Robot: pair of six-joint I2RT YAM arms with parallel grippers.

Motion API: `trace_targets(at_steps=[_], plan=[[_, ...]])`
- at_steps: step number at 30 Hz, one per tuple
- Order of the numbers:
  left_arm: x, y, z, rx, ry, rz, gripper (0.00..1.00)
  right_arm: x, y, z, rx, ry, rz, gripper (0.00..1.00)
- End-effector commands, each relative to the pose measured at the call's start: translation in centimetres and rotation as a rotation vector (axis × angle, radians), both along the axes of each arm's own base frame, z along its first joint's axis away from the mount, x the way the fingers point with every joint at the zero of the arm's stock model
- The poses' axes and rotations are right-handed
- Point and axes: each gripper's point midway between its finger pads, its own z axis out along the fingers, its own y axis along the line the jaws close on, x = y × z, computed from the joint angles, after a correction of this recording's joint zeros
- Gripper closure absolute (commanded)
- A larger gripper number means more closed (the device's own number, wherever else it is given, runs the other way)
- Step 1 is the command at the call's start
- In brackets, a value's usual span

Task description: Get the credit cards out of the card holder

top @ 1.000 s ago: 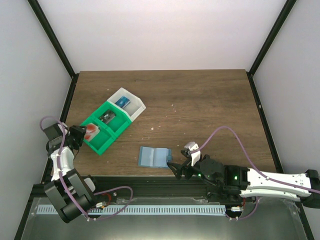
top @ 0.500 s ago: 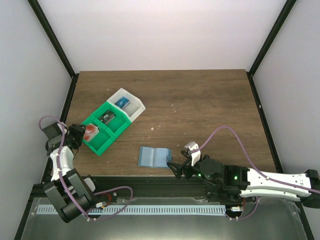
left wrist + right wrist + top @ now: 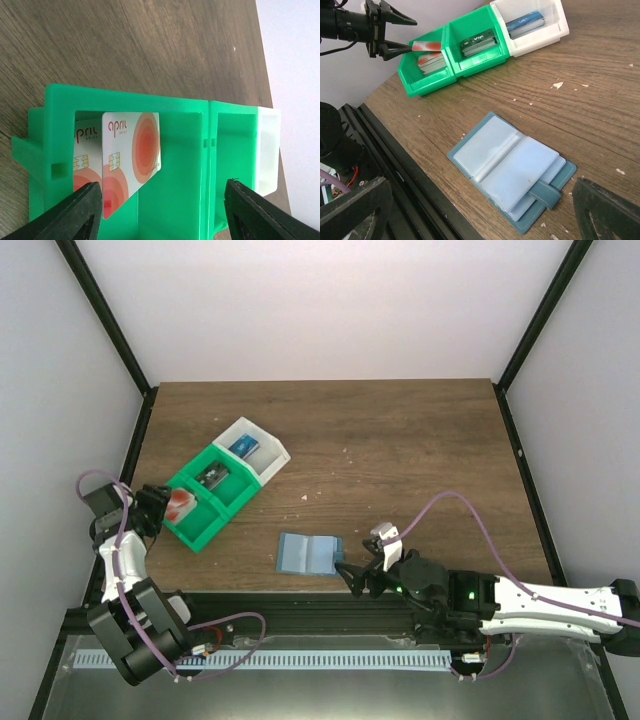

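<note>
The card holder (image 3: 308, 553) lies open and flat near the table's front edge, pale inner pockets up, and no card shows in them (image 3: 507, 167). Two white credit cards with red spots (image 3: 132, 152) lean inside the left compartment of the green tray (image 3: 125, 97). They show as a red patch in the top view (image 3: 181, 502) and in the right wrist view (image 3: 427, 46). My left gripper (image 3: 167, 215) is open at that compartment's mouth, its fingers wide on either side, holding nothing. My right gripper (image 3: 480, 215) is open and empty just right of the holder (image 3: 352, 575).
The green-and-white tray (image 3: 228, 480) stands at the left. Its middle compartment holds a dark card (image 3: 477, 41) and its white compartment holds a blue card (image 3: 525, 21). The table's black front rail (image 3: 395, 165) runs close beside the holder.
The left arm has edged slightly to the left at the tray. The holder, the cards and the right arm have not moved.
</note>
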Motion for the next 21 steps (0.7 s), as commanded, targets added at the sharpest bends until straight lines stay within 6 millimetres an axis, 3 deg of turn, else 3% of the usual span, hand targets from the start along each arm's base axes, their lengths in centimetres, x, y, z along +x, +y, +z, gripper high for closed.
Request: trace_targets(at_steps=[1,15,21], plan=[[-0.6,0.6,-0.3,0.015,0.050,0.034,0.31,0.3,-0.1,1.3,0.032,0.002,-0.026,0.00],[0.1,-0.1,1.6,0.026,0.062,0.051,0.30,0.4,-0.7,1.1,0.039,0.007,-0.041,0.00],[1.4,-2.3,4.5,0.062,-0.023,-0.070,0.31,1.0,-1.4,0.8,0.049,0.084,-0.124,0.00]])
